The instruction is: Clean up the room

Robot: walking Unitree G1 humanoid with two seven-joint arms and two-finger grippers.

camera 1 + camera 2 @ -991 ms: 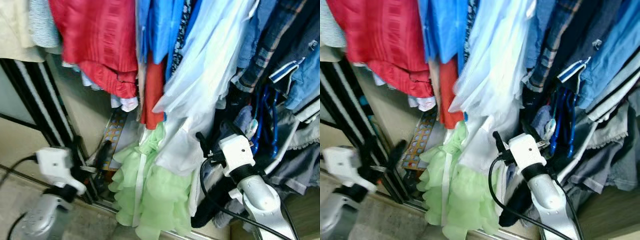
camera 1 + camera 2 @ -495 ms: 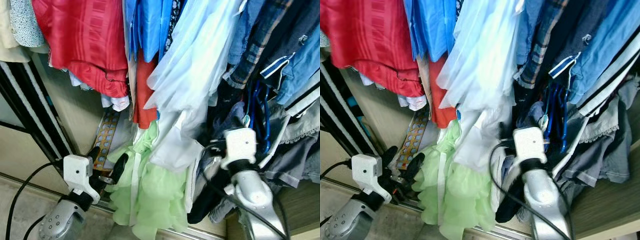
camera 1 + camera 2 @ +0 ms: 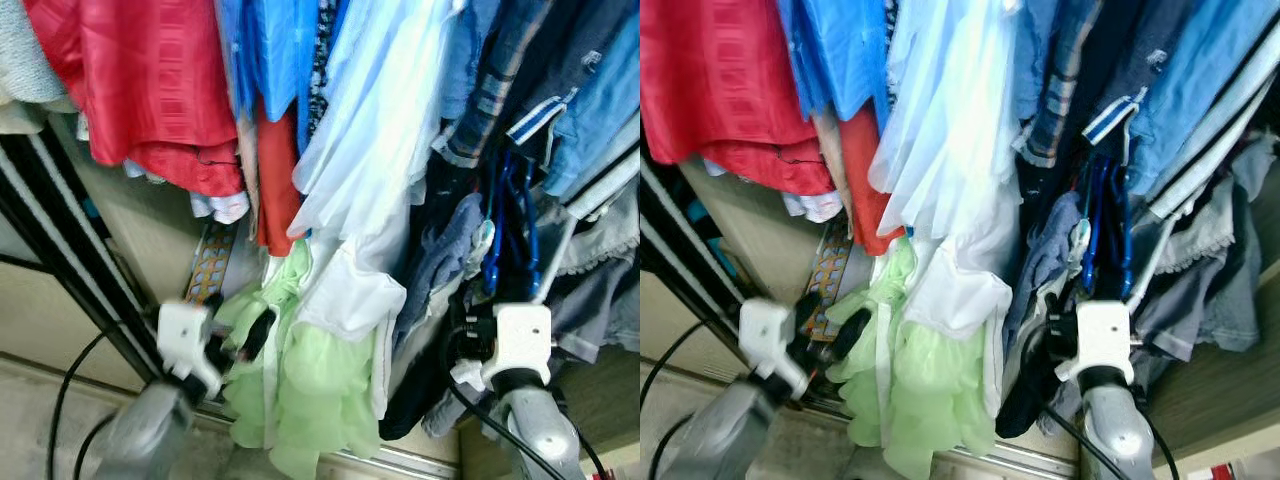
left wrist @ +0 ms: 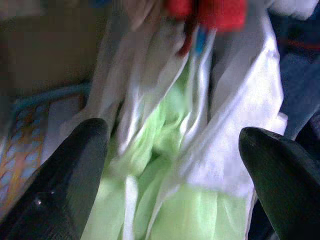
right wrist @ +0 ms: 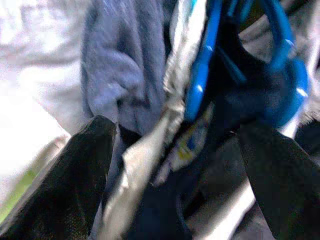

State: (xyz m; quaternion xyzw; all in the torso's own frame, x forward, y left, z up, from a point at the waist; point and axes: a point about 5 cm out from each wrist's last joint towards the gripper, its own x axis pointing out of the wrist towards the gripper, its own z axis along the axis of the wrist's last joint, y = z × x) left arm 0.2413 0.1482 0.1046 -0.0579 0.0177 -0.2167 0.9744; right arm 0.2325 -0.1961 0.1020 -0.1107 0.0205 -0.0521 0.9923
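- Scene: a crowded wardrobe of hanging clothes; a red garment (image 3: 165, 95) hung at the left end of the row, blue shirts (image 3: 275, 55) beside it, a pale white dress (image 3: 375, 150) in the middle, and denim and plaid shirts (image 3: 520, 80) at the right end.
- Task's thing: a light green ruffled garment (image 3: 300, 385) hung low below the white dress, its hem near the wardrobe's sliding-door track (image 3: 400, 462).
- Left gripper (image 3: 240, 330): its two black fingers stood wide apart, touching or just beside the left edge of the green ruffles; nothing was held. The left wrist view showed green and white cloth between the spread fingers (image 4: 75, 165).
- Right gripper (image 5: 175, 165): its fingers were spread wide, empty, and pointed at a grey-blue cloth (image 5: 125, 75) and blue hangers (image 5: 280, 75) at the right of the row.
- Handling, as judged: the green garment looked light, soft and limp; it would bunch and slip easily. A pinch on a thick fold of ruffle near its upper part would likely hold better than the thin hem.
- Risk, as judged: neighbouring white cloth could be caught in the same pinch.
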